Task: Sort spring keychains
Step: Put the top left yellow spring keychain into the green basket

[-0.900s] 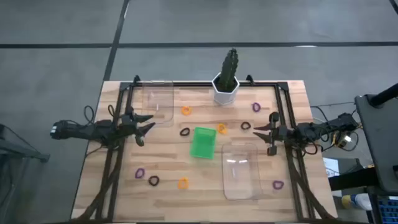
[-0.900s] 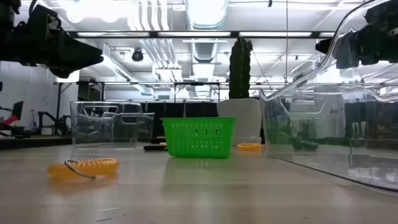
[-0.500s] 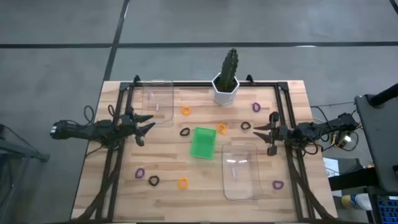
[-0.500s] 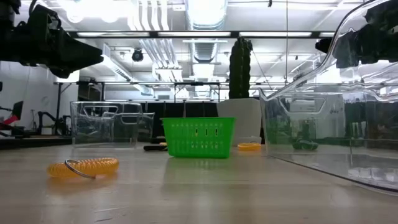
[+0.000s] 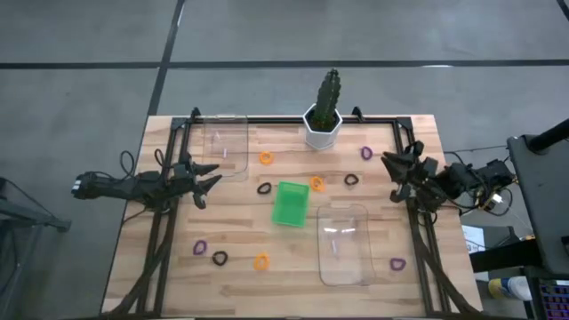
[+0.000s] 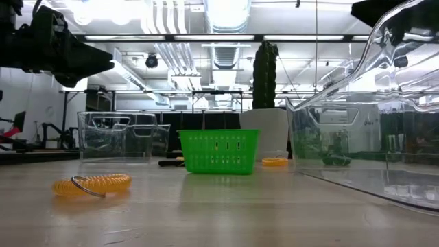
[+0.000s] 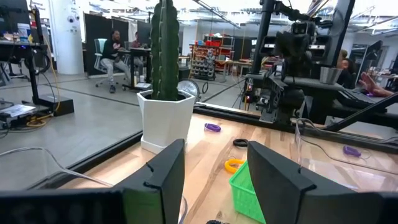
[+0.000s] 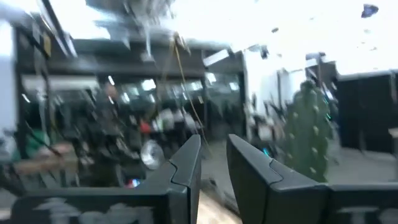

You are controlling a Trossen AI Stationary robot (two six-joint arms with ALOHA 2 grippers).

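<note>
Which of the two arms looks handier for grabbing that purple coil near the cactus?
Probably the right. The right gripper hangs close beside the purple keychain and holds nothing, while the left gripper waits across the table.

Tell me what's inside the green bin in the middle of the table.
From above, the green bin looks empty, with no keychains visible inside. In the low view its mesh wall hides the floor.
</note>
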